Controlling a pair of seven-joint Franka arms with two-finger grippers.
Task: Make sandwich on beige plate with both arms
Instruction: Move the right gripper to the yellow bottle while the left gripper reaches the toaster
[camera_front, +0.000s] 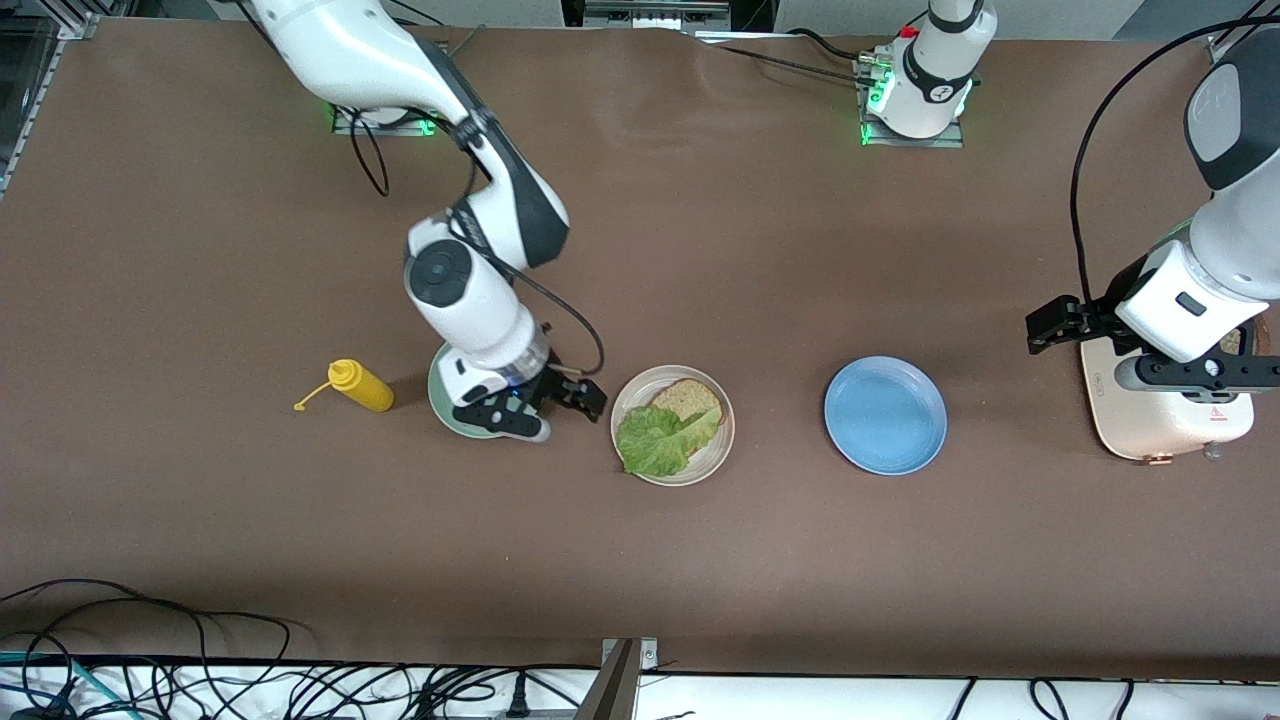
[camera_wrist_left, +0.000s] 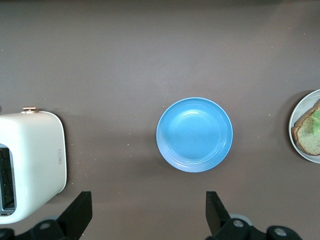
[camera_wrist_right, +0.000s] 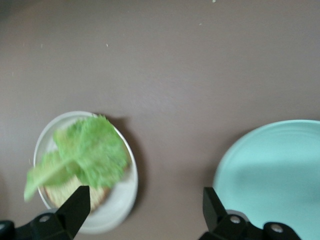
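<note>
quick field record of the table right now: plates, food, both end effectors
beige plate: holds bread slice with lettuce leaf on it
second bread slice: not on it yet
mint green plate: partly under right arm
blue plate: bare
toaster: at left arm's end
right end effector: open, between mint green and beige plates
left end effector: open, beside toaster

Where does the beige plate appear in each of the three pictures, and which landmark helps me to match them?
Front view: the beige plate sits mid-table, between the mint green plate and the blue plate.
Left wrist view: only a slice of it shows at the picture's edge.
Right wrist view: it shows almost whole.
Shared landmark: the lettuce leaf on the bread, seen in all three views.
</note>
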